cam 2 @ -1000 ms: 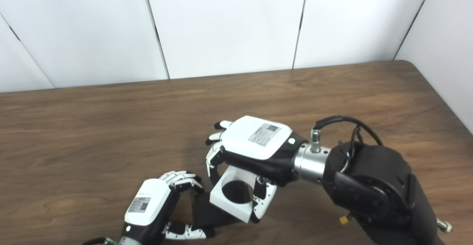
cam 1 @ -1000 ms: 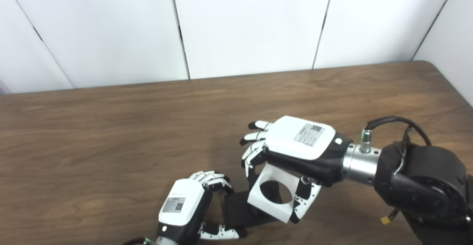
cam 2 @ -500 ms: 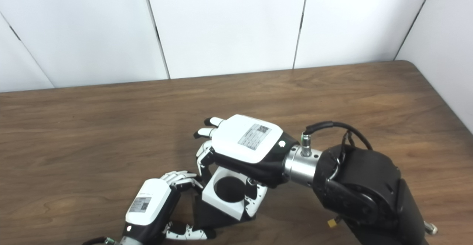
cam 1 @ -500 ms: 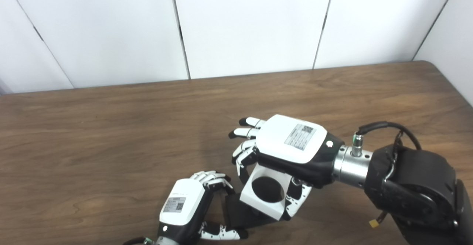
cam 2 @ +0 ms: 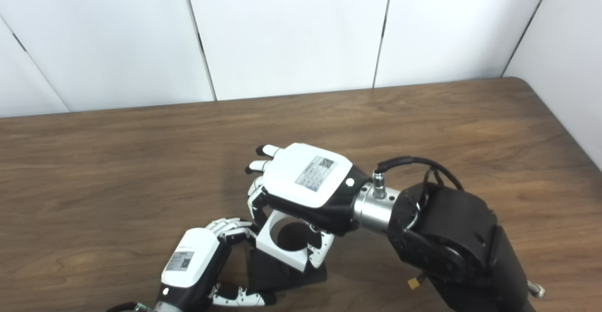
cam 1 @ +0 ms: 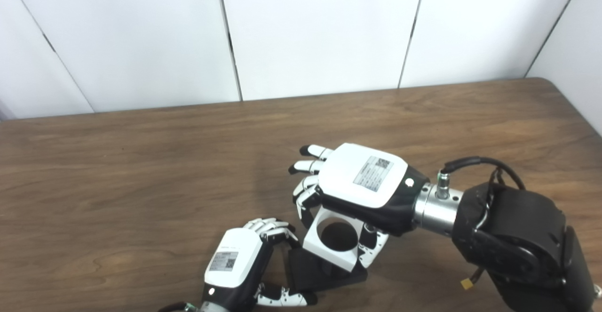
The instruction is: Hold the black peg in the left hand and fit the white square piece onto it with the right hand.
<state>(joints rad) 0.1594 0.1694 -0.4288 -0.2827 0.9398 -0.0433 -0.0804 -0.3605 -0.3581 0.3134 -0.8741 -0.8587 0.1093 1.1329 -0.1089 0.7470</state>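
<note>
1. A long brown wooden table [cam 1: 141, 171] fills most of the view, and plain white wall panels [cam 1: 310, 29] stand behind it.

2. The left hand [cam 1: 235, 267], white on its back with black and white fingers, sits low near the bottom edge of the picture.

3. Its fingers are curled around the left side of a flat black square base piece with the black peg [cam 1: 324, 274], and its thumb lies along the bottom edge of that piece. So the left hand is closed on the black piece and holds it.

4. The black piece lies low over the table. Only its flat dark base shows well; the peg part itself is mostly hidden, so its shape is hard to tell.

5. The right hand [cam 1: 357, 185], also white on its back, reaches in from the right on a thick black arm with a silver wrist.

6. This hand grips the white square piece with a big round hole [cam 1: 329, 251]. Some fingers press on its left side and the thumb presses on its right side.

7. The white square piece is tilted a little and sits right over the black piece, covering its top part. Through the round hole only something dark can be seen.

8. I cannot tell if the white piece is touching the black one or just hanging above it.
</note>
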